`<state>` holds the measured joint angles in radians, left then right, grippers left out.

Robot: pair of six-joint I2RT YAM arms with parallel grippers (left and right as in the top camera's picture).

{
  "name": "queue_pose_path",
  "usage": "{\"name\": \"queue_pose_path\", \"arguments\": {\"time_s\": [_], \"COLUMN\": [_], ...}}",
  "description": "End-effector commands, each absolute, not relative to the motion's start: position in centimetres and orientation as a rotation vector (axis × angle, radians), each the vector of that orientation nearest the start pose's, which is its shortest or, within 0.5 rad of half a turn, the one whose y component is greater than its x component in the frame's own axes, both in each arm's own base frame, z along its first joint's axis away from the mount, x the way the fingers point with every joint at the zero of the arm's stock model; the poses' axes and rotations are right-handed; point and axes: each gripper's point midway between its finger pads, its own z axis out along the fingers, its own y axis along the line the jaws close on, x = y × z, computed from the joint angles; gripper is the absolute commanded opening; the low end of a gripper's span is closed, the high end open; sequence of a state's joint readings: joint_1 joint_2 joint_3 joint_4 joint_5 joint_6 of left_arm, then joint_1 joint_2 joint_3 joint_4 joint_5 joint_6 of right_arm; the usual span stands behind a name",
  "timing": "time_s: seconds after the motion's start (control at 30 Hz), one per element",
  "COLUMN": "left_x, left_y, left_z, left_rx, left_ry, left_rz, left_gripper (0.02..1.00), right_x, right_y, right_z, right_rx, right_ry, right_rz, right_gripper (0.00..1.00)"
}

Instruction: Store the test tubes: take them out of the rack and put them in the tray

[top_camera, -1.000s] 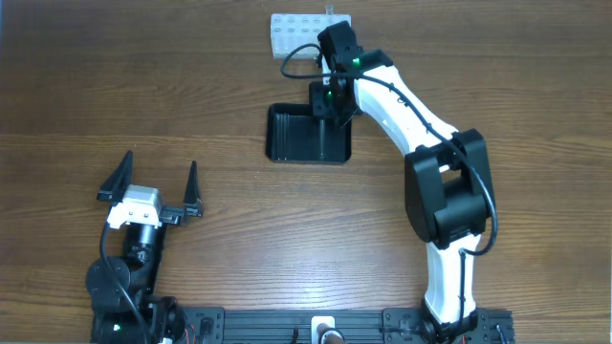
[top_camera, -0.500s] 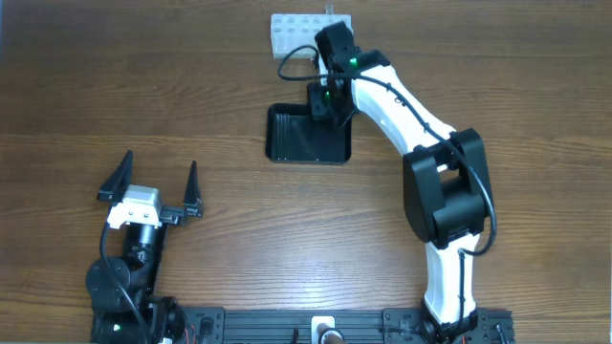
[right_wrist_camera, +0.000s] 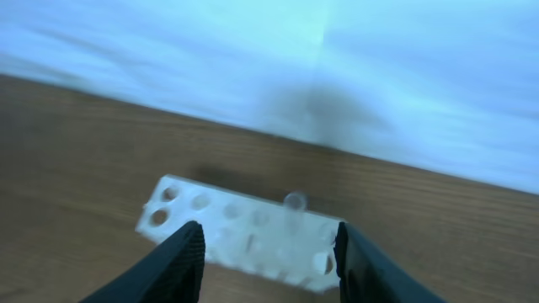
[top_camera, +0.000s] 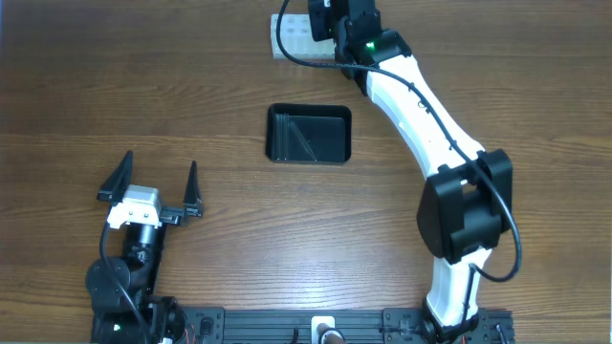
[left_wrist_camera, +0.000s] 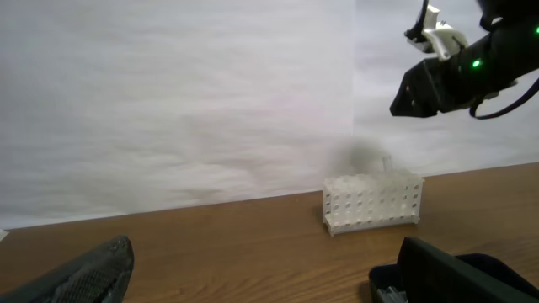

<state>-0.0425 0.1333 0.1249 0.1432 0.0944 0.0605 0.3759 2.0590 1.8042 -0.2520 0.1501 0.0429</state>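
Observation:
The white test tube rack (top_camera: 290, 38) stands at the table's far edge, with one clear tube (right_wrist_camera: 294, 202) upright in it. In the right wrist view the rack (right_wrist_camera: 244, 231) lies just beyond my fingertips. My right gripper (top_camera: 325, 21) hangs above the rack, open and holding nothing; from the left wrist view it (left_wrist_camera: 418, 84) is well above the rack (left_wrist_camera: 371, 202) and the standing tube (left_wrist_camera: 388, 163). The black tray (top_camera: 309, 134) sits nearer the table's middle with clear tubes lying in it. My left gripper (top_camera: 160, 161) rests open at the near left.
A white wall rises behind the far edge of the table. Bare wood spreads between the tray and the left arm. The right arm's cable loops near the rack.
My right gripper has risen from over the tray and gone back toward the rack. The tray's inside is now uncovered. The left arm has kept still.

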Motion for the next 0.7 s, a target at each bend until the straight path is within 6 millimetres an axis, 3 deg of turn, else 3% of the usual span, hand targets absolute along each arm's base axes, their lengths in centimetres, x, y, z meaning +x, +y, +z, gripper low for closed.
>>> {"name": "queue_pose_path", "arguments": {"time_s": [0.03,0.33,0.7], "left_x": [24.5,24.5,24.5], "left_y": [-2.6,-2.6,-2.6], "left_z": [23.9,23.9,23.9], "left_rx": [0.161,0.161,0.161], "left_ry": [1.422,1.422,1.422], "left_rz": [-0.044,-0.044,-0.044], "left_gripper": [1.000,1.000,1.000], "right_x": [59.4,60.6,64.0], "right_y": [17.9,17.8,19.0], "right_z": [19.5,18.1,14.9], "right_rx": [-0.237,-0.224,-0.234], "right_ry": [2.082,2.083,2.127], "right_rz": [0.015,0.000,-0.019], "right_gripper": [0.533,0.529,0.538]}}
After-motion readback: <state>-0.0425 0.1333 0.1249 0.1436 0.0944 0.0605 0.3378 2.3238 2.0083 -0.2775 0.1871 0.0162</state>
